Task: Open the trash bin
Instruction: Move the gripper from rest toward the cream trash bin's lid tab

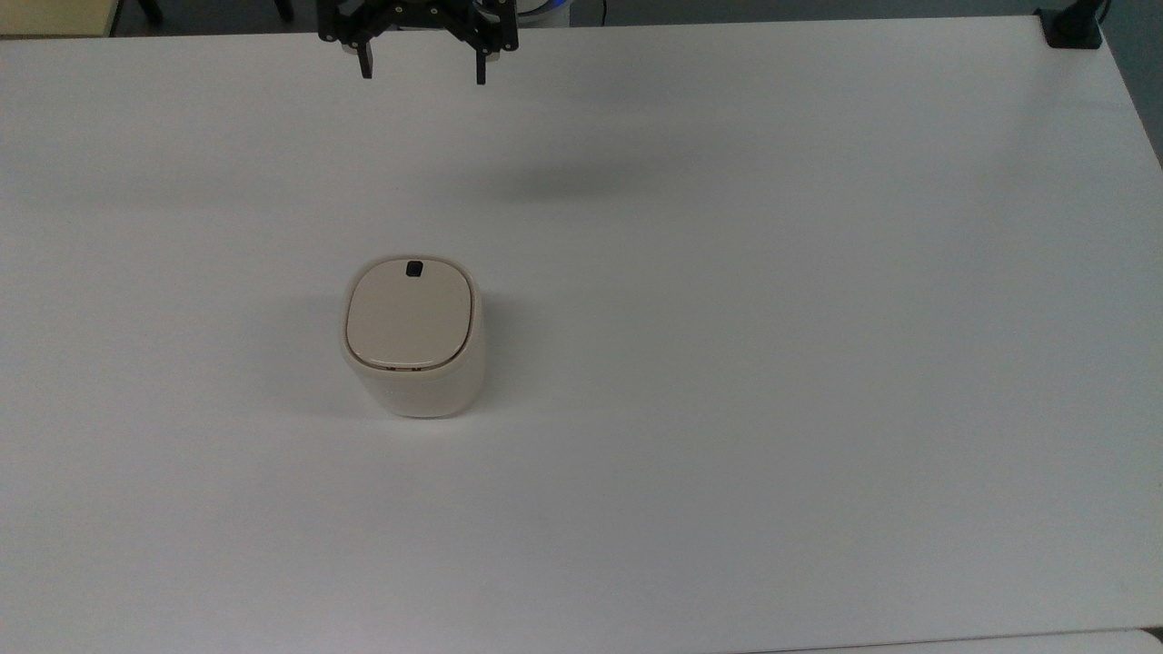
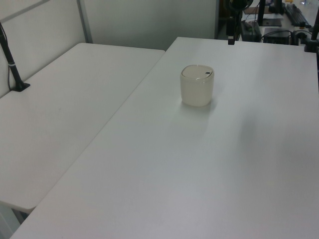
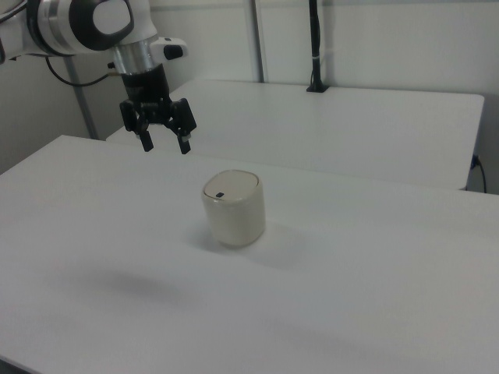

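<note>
Nearest us lies bare white table (image 1: 727,454), and from there we turn to the gripper (image 1: 423,71), which hangs in the air at the far edge in the top view, its two black fingers spread apart and holding nothing. In the right view the gripper (image 3: 164,142) points downward, well apart from the trash bin (image 3: 234,207) and up to the right view's left of it, with the white arm (image 3: 86,23) reaching in from that side.

We see the trash bin (image 1: 413,338) upright on the table, a little to the top view's left of centre, its flat beige lid (image 1: 409,315) lying shut. A small black button (image 1: 414,268) sits at the lid's far edge in the top view, the side facing the gripper. In the left view the trash bin (image 2: 197,85) stands on the right-hand table, with a second white table (image 2: 60,109) just beside it on the left view's left.
</note>
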